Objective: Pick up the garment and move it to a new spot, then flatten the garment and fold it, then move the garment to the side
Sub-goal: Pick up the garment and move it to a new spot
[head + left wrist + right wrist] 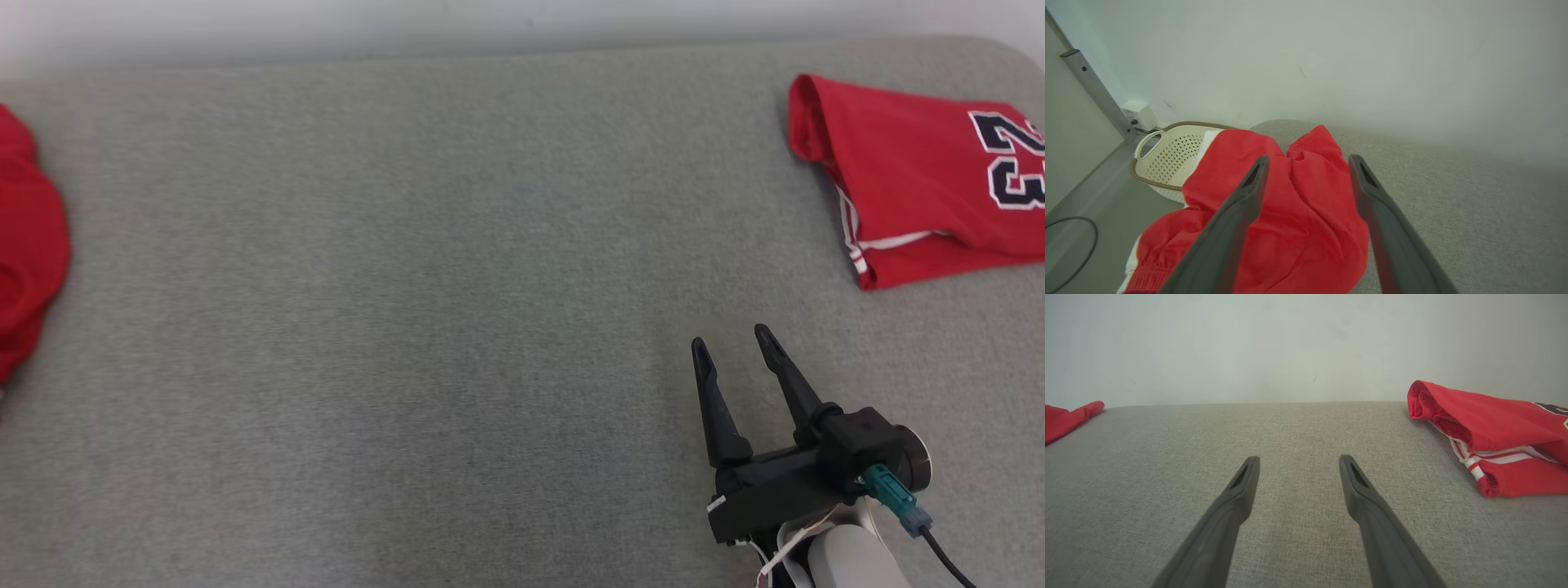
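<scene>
- The crumpled red garment (28,237) lies bunched at the far left end of the grey padded table (408,286); in the left wrist view it (1306,212) heaps up in soft folds, with white trim and a gathered waistband at its lower left, where it seems to spill over the table's edge (1453,204)
- The left gripper (1309,159) hangs right over that heap with its two dark fingers spread wide apart and red cloth showing between them; I cannot tell whether the fingers touch the fabric, and nothing is clamped
- The right gripper (731,339) sits low at the near right of the table, jaws likewise wide apart and holding nothing; in its own wrist view (1298,460) bare grey fabric (1290,424) lies between and beyond the fingers; a teal connector (894,494) with a dark cable plugs into its wrist
- A folded red garment (914,180) rests at the far right corner, well apart from the crumpled one, which pokes in at the left of the right wrist view (1065,416); it bears a dark, white-edged 23 and white stripes along its hem; the right wrist view shows its layers stacked (1486,420)
- Beyond the crumpled heap, on the floor by the wall, stands a cream perforated laundry basket (1167,155) with a brown rim and a loop handle
- Beside the basket a grey metal post (1094,90) slants up; a small white box (1139,114) sits at its foot; a dark cable (1086,245) curves over the floor
</scene>
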`<state>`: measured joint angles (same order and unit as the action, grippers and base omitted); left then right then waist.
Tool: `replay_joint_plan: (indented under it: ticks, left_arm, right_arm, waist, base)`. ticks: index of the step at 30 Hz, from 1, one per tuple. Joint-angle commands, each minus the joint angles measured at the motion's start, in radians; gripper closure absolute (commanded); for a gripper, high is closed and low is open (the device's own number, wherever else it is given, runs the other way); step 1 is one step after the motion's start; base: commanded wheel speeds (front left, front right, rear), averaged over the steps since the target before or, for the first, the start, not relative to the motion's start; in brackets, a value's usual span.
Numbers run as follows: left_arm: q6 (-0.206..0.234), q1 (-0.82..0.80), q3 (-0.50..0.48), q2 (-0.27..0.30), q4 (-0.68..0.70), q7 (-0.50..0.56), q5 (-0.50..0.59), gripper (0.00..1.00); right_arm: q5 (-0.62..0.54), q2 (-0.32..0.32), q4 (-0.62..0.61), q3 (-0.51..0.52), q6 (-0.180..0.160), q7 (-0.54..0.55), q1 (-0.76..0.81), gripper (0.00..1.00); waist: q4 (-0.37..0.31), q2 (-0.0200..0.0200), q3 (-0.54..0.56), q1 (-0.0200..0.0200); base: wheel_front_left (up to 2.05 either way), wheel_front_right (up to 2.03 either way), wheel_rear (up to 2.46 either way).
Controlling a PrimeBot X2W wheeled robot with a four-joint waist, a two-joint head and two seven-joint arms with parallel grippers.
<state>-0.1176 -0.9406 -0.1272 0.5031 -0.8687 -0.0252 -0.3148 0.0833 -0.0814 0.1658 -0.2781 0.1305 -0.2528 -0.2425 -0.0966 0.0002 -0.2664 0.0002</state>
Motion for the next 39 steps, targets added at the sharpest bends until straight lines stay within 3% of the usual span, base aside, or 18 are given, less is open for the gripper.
replay_joint_plan:
  ticks: [1, 11, 19, 20, 21, 31, 39]
  left_arm:
    - [-0.001, -0.010, 0.004, 0.010, -0.019, 0.003, 0.002, 0.00]
    - [0.006, -0.045, 0.025, 0.048, -0.220, 0.026, 0.004, 0.00]
    - [0.040, -0.065, 0.027, 0.029, -0.348, 0.092, -0.017, 0.00]
    - [0.045, -0.067, 0.029, 0.031, -0.353, 0.088, -0.013, 0.16]
    - [0.043, -0.069, 0.032, 0.029, -0.357, 0.083, -0.012, 1.00]
    - [0.009, -0.101, 0.066, 0.044, -0.336, -0.048, -0.003, 1.00]
    - [-0.010, -0.182, 0.149, 0.042, -0.271, -0.156, 0.028, 1.00]
  right_arm:
    - [0.003, -0.003, 0.000, -0.003, 0.000, -0.005, -0.012, 0.00]
    - [-0.005, -0.011, -0.002, -0.002, 0.000, -0.009, -0.025, 0.00]
    - [-0.007, -0.022, -0.004, -0.004, 0.000, -0.003, -0.032, 0.00]
    - [-0.007, -0.022, -0.005, -0.004, 0.000, -0.001, -0.032, 0.00]
    - [-0.007, -0.023, -0.006, -0.005, 0.000, 0.001, -0.031, 0.00]
    - [0.004, -0.024, 0.002, -0.008, 0.000, 0.003, -0.018, 0.00]
    - [0.023, -0.008, 0.032, -0.013, 0.000, -0.003, -0.009, 0.00]
  waist:
    - [-0.066, -0.0002, -0.068, -0.0002]
    - [-0.096, -0.0002, -0.111, -0.0002]
    - [-0.083, -0.0002, -0.115, -0.0002]
    - [-0.081, -0.0002, -0.115, -0.0002]
    - [-0.079, -0.0002, -0.114, -0.0002]
    - [-0.054, -0.0002, -0.076, -0.0002]
    - [-0.032, -0.0002, 0.004, -0.0002]
  base:
    - [0.00, 0.00, 0.00]
    - [0.00, 0.00, 0.00]
    - [0.00, 0.00, 0.00]
    - [0.00, 0.00, 0.00]
    - [0.00, 0.00, 0.00]
    - [0.00, 0.00, 0.00]
    - [0.00, 0.00, 0.00]
